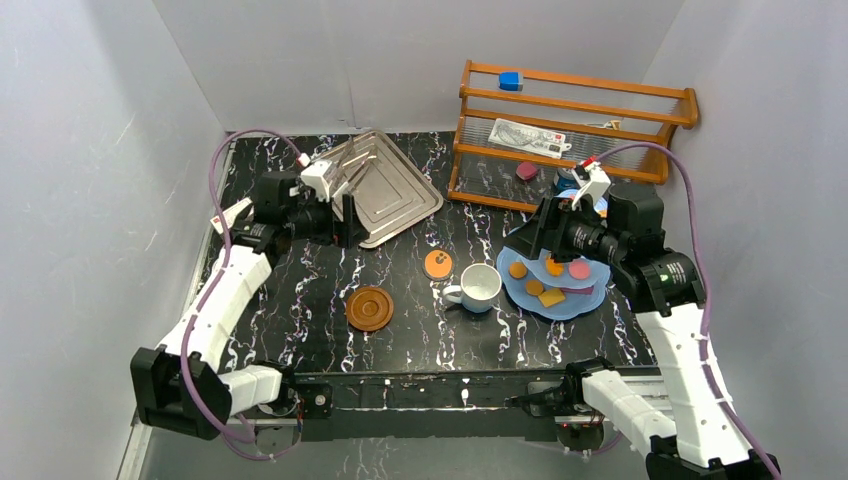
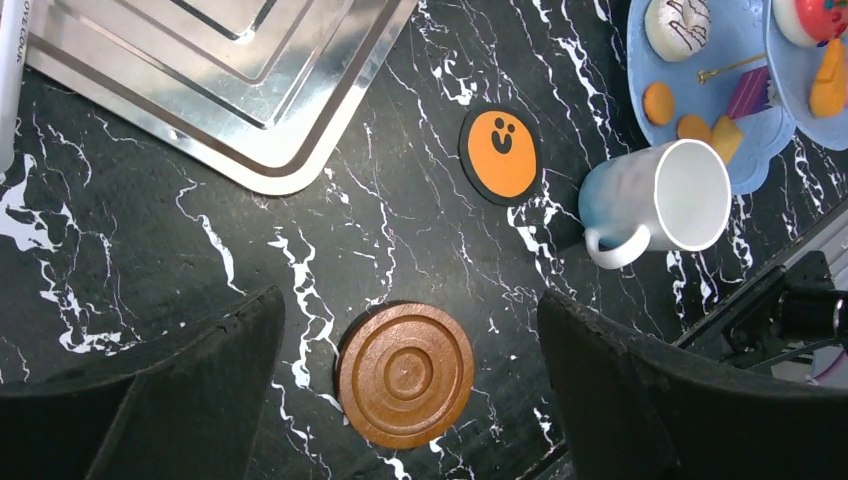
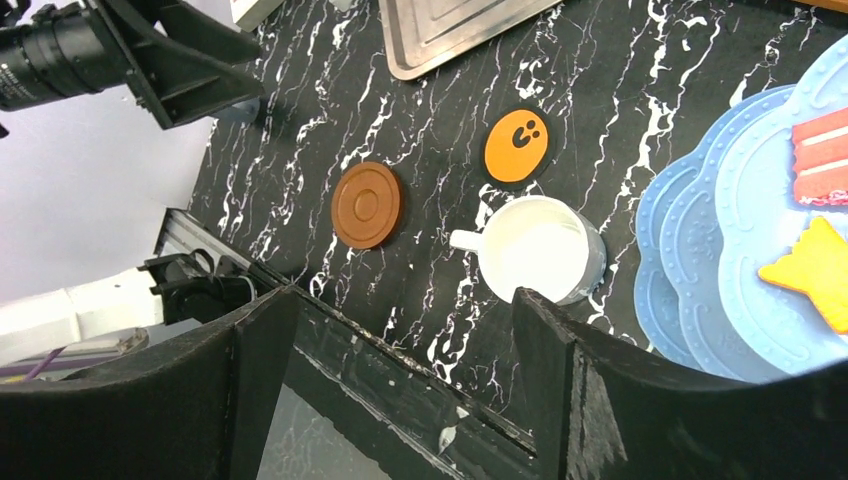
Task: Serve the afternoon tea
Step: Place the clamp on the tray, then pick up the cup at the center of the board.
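My left tool (image 1: 348,222) and right tool (image 1: 527,240) are released, empty. The pastries (image 1: 551,297) already lie on the blue stand (image 1: 520,293) at right. The white mug (image 1: 481,287) stands on the surface, right of the bare brown saucer (image 1: 369,308); that step remains, I think.

free: tabletop (image 1: 300,290) left of brown saucer (image 1: 369,308) | tight: white mug (image 1: 480,287) just beside blue stand (image 1: 592,298) | back: silver tray (image 1: 402,196), wooden rack (image 1: 576,101)

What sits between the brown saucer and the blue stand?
The white mug, its handle toward the saucer, close beside the stand. The orange coaster lies just off that line, farther back. Clearest in the top view.
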{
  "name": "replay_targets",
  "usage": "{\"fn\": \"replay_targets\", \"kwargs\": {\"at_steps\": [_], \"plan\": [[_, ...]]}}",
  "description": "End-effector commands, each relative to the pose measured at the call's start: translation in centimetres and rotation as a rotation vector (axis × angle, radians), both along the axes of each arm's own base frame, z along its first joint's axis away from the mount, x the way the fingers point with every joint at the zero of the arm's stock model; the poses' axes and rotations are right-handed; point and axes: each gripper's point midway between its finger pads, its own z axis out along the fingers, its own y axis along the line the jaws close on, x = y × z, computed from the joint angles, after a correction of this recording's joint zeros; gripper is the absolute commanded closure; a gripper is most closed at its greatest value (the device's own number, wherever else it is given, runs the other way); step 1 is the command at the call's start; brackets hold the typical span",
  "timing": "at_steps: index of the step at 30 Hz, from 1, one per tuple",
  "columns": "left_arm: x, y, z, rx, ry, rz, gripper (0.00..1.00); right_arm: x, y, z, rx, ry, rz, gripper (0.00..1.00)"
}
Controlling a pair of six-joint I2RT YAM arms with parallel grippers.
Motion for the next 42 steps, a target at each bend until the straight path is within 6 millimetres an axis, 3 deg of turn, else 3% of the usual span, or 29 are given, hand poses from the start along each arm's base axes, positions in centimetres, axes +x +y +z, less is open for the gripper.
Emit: {"fn": "replay_targets", "kwargs": {"at_steps": [1,8,14,23,33,42], "plan": [[-0.7,0.4,0.6,-0.014,-0.067,0.013,0.06,0.5,0.1,1.7,0.006,-0.051,0.000,0.16],[-1.8,0.4,-0.8,-0.127,0.005,0.133,0.06,1.0,0.0,0.4,-0.010,0.004,-0.019,0.21],[-2.8,1.9,-1.9,-0.161,0.069,0.298,0.06,1.5,0.5,-0.4,-0.028,0.028,-0.004,0.26],[-5.7,1.7,-3.6,-0.127,0.081,0.194,0.11,1.9,2.4,-2.4,-0.098,0.058,0.034,0.30],[-6.5,1.4,-4.9,-0.109,0.139,0.160,0.23,1.6,4.9,-7.9,-0.328,0.080,0.035,0.35],[-6.7,0.8,-5.7,-0.122,0.179,0.119,0.25,0.5,6.9,-12.0,-0.462,0.071,0.081,0.42]]}}
